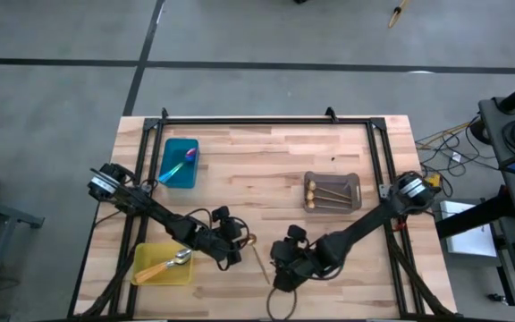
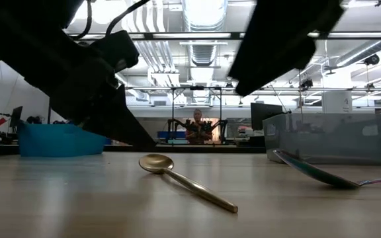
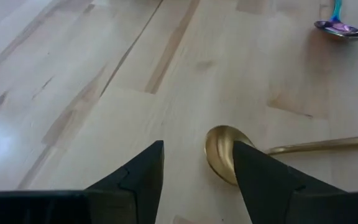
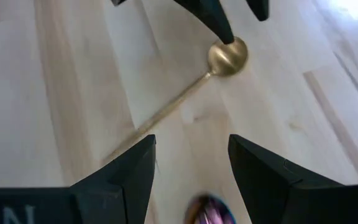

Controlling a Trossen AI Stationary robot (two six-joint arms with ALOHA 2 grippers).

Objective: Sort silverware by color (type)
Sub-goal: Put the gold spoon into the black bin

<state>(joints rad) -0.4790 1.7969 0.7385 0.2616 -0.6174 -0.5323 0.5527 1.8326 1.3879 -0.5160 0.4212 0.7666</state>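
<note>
gold spoon (image 1: 259, 255) lying flat on worktop (image 1: 266, 170), landmark here. left hand (image 3: 197, 180) right at its bowl, fingers spread, holding nothing, one finger partly covering bowl. right hand (image 4: 191, 171) just past handle end, spread too, empty, iridescent spoon (image 4: 207, 210) under it. teal tray (image 1: 180, 163), yellow tray (image 1: 162, 264) left of gold spoon, grey tray (image 1: 332, 191) to right. both arms reach low toward it.

The left hand (image 1: 240, 243) hovers low over the counter (image 1: 266, 161) with a loose spoon's bowl (image 1: 250, 239) just beside its fingertips, the handle running away toward the right hand (image 1: 280, 268). Another spoon (image 4: 207, 210) lies right under the right hand. One tray (image 1: 179, 164) sits well behind the left hand, a second (image 1: 162, 265) beside that arm, and a third (image 1: 332, 191) behind the right hand, each holding spoons.
</note>
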